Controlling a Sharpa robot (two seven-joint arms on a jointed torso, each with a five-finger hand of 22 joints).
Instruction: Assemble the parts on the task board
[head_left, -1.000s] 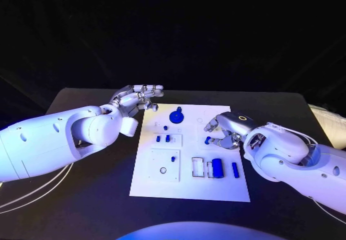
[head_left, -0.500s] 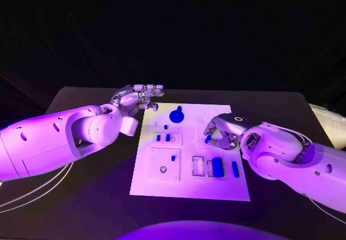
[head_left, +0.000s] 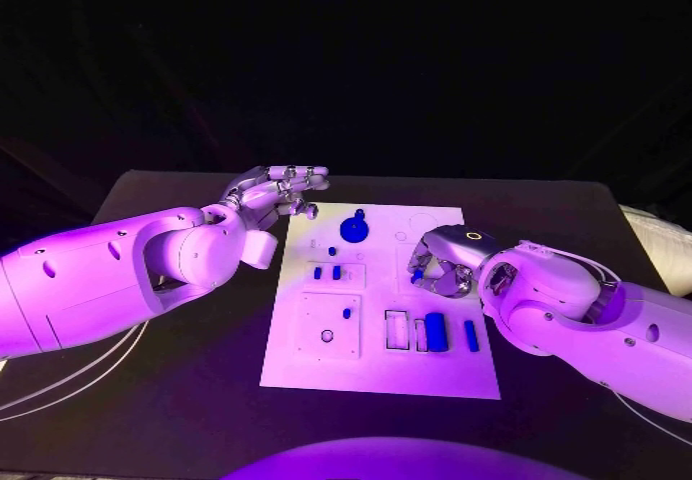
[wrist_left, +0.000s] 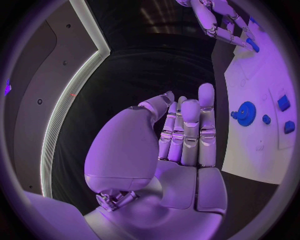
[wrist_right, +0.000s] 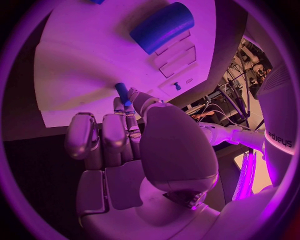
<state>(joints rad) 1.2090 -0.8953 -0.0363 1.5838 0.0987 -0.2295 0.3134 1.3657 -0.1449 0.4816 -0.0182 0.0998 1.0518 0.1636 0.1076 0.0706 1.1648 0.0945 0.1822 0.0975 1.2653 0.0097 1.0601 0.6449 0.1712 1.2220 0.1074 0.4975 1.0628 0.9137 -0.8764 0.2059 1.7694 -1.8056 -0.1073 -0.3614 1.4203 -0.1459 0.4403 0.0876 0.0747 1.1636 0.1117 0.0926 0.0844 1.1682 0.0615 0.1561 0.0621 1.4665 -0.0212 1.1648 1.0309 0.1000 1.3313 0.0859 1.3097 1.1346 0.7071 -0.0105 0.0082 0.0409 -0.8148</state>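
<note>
My right hand (head_left: 441, 264), pinching a small blue part (wrist_right: 122, 93), moves slightly up the board (head_left: 378, 375) toward its middle; my left arm (head_left: 130, 275) stays still.

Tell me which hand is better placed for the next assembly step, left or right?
Probably the right hand: it is over the task board and pinches a small blue part. The left hand holds nothing, beside the board's far corner.

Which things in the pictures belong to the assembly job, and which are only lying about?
Belonging to the job:
- white flat task board
- blue gear-shaped part standing on the board
- small blue peg pinched by the right hand
- long blue block by the slots
- left hand, holding nothing

Just there:
- black table
- white cables lying on it
</note>
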